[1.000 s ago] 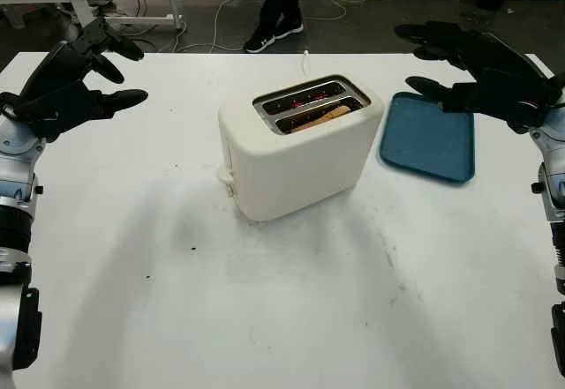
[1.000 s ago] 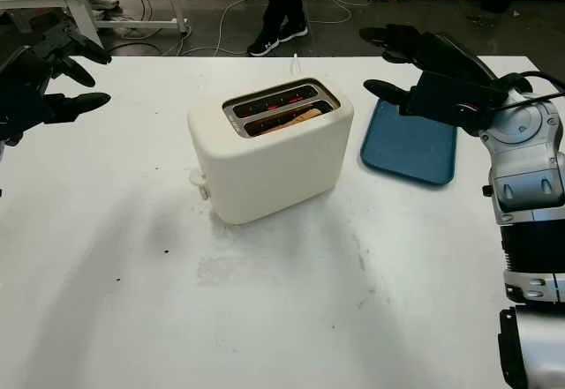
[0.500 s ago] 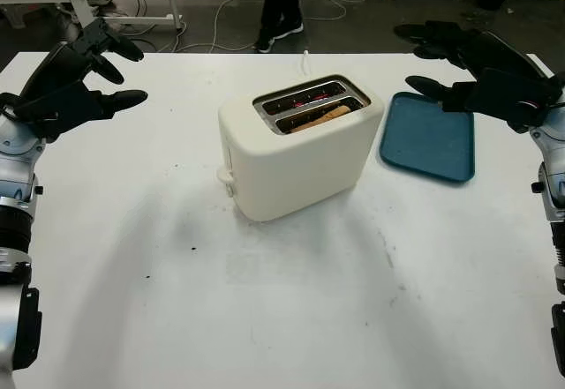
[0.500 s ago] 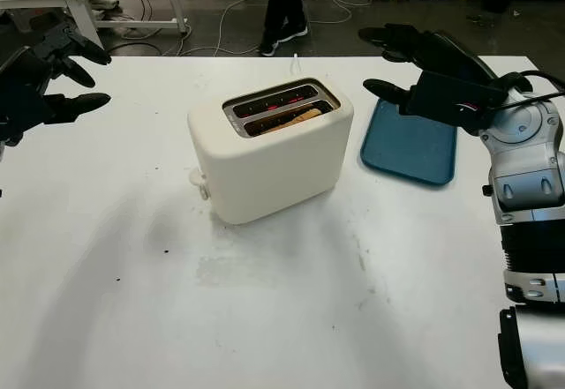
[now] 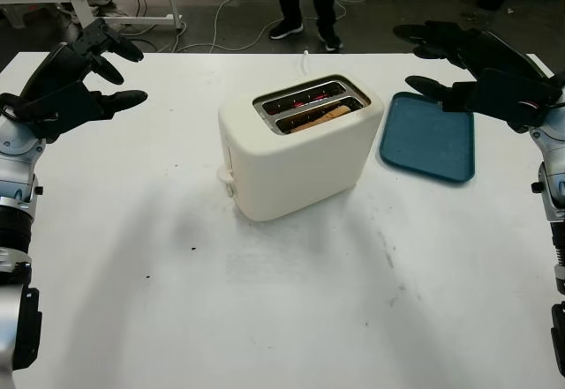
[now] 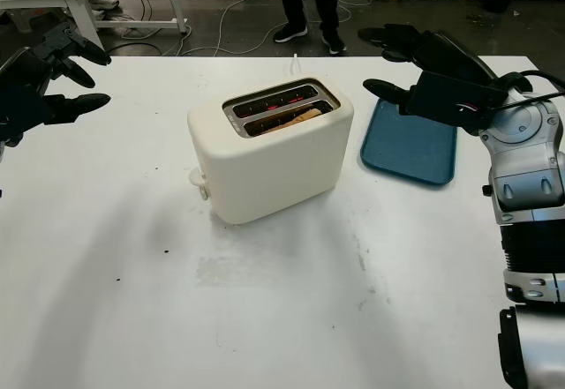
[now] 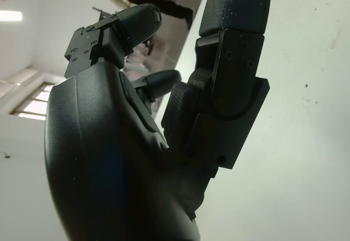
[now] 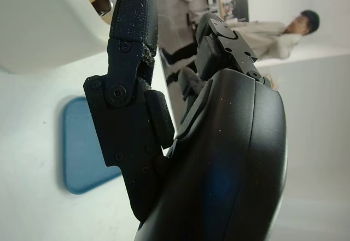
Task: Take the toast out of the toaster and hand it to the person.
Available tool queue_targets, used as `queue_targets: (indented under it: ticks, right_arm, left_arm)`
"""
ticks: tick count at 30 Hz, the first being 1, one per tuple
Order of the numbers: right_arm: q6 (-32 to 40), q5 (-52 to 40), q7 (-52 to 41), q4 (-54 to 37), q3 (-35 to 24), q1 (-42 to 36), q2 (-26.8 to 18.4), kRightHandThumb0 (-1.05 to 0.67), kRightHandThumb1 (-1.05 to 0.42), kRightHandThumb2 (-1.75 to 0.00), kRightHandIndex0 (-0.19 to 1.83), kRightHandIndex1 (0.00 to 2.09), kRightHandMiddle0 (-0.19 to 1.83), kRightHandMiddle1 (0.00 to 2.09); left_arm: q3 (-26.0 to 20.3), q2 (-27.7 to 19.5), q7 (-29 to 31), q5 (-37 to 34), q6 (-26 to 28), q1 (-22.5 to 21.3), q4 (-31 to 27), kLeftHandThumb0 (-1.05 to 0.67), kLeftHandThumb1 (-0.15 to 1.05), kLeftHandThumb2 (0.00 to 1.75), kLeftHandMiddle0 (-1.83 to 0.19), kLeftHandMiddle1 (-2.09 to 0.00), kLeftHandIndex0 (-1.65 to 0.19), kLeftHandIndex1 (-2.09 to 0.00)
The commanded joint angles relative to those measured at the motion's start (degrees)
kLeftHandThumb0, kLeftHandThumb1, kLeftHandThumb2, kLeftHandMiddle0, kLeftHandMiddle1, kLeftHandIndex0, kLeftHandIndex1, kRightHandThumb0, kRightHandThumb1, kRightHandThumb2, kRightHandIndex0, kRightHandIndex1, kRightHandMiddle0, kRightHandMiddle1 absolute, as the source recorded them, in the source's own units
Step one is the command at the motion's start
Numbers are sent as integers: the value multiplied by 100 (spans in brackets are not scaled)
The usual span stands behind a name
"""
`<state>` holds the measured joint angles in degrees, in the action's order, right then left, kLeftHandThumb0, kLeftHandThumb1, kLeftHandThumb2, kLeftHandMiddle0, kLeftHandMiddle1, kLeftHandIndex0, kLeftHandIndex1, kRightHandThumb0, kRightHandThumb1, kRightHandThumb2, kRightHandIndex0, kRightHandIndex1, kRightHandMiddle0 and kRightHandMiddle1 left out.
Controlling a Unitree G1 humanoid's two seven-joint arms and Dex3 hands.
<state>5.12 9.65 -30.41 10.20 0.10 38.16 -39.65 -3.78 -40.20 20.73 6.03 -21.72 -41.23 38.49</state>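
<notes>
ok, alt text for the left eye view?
A cream toaster with toast in its near slot sits mid-table, a blue tray to its right. Both hands hover open, left and right, at the far corners; a person's legs stand beyond.

Right hand: open, holding nothing.
Toaster: beyond the fingertips.
Blue tray: beneath the hand.
Person: behind the fingers.

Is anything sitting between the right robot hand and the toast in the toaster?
Nothing visible does. The right robot hand is open, raised above the blue tray, which lies flat beside the toaster. The toast sits low in the nearer slot, open from above. The left robot hand is open, off to the far side.
</notes>
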Motion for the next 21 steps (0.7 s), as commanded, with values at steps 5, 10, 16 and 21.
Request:
queue_targets:
  ticks: [5,10,16,21]
  right_arm:
    - [13,8,52,-22,-11,82,-5,-84,-92,-52,2,64,32,1]
    - [-67,-30,4,55,-17,96,-3,-85,-92,-53,2,63,32,1]
    - [-5,-48,25,-14,-38,77,21,-84,-92,-52,2,63,32,1]
    - [-109,-11,83,81,-26,90,22,-85,-92,-52,4,64,33,1]
  left_arm:
    - [-15,7,-69,31,-83,-21,-14,-105,92,27,0,-169,0,-140]
    - [-23,19,-35,-6,-35,-24,-12,-105,92,27,0,-169,0,-140]
    - [-25,22,-38,-9,-38,-10,-42,-105,92,27,0,-170,0,-141]
    - [-28,25,-44,-9,-62,-17,-12,-105,92,27,0,-170,0,-141]
